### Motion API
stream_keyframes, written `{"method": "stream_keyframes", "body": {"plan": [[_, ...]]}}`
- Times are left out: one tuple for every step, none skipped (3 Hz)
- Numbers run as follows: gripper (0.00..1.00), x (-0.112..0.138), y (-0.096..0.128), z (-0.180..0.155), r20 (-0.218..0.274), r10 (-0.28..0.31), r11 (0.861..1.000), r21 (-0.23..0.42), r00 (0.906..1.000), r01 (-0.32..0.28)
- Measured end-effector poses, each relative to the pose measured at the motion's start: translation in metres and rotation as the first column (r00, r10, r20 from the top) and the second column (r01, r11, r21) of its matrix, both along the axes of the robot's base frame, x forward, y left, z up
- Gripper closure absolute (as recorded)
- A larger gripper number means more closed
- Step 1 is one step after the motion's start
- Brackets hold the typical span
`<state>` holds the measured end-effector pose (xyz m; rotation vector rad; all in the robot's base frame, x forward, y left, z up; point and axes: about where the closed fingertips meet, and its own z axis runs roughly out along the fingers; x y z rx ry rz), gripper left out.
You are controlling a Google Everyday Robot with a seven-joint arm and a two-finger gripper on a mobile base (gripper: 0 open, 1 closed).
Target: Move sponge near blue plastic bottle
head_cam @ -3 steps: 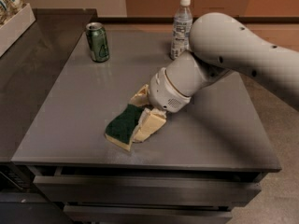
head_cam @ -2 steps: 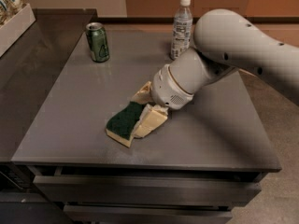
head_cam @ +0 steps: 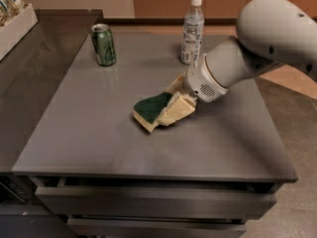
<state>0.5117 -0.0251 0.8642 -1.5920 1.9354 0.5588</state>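
From the single camera view, the robot's big white arm is reaching in from the right over a flat grey metal table (head_cam: 89,128), and its two-finger gripper (head_cam: 169,106) is sitting low near the middle of the top. Its cream-coloured fingers (head_cam: 179,109) are clamping a wavy-edged sponge (head_cam: 150,107) with a dark green scouring top over pale yellow foam. One finger is lying along the sponge's near side and the other is showing behind it. The sponge is sticking out to the left of the gripper, tilting, with its left corner down at the table surface. A tall clear, faintly bluish plastic bottle (head_cam: 192,31) with a white cap is standing upright just beyond the gripper, a little to its right, close to the white wrist housing and apart from the sponge. A short green soda can (head_cam: 103,44) is standing upright well off to the gripper's left, toward the far left corner of the table.
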Motion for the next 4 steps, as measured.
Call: {"method": "stream_keyframes", "body": {"plan": [[1.00, 0.024, -0.030, 0.009, -0.015, -0.150, 0.989, 0.004, 0.9885, 0.151], [1.00, 0.047, -0.052, 0.013, -0.019, -0.280, 0.960, -0.011, 0.9599, 0.279], [1.00, 0.072, -0.073, 0.021, 0.007, -0.395, 0.918, -0.025, 0.9186, 0.395], [1.00, 0.096, -0.086, 0.027, 0.043, -0.456, 0.888, -0.044, 0.8892, 0.457]]}}
